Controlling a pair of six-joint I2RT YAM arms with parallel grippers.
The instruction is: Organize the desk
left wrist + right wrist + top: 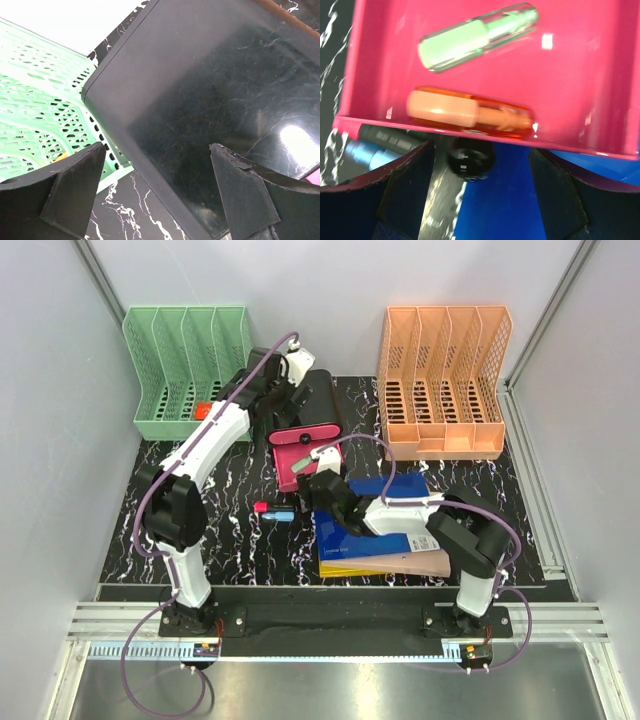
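Observation:
The desk (pixel 230 540) is a black marble-veined top. My left gripper (pixel 297 398) is open over the near-left edge of a flat black case (pixel 322 400) beside the green file rack (pixel 185 370). In the left wrist view the gripper (pixel 156 150) straddles the case's edge (pixel 200 100) without touching it. My right gripper (pixel 318 487) is open and empty at the near edge of a pink tray (pixel 300 452). In the right wrist view (pixel 482 150) the tray (pixel 580 75) holds a green marker (pixel 475 37) and an orange marker (pixel 470 112). The tray's black round knob (pixel 470 157) lies between the jaws.
An orange file rack (pixel 440 375) stands at the back right. A blue book (pixel 375 530) lies on a yellow one, with a tan folder (pixel 420 562) at the front. A red and a blue marker (pixel 275 510) lie left of the book. A red item (pixel 203 410) sits in the green rack.

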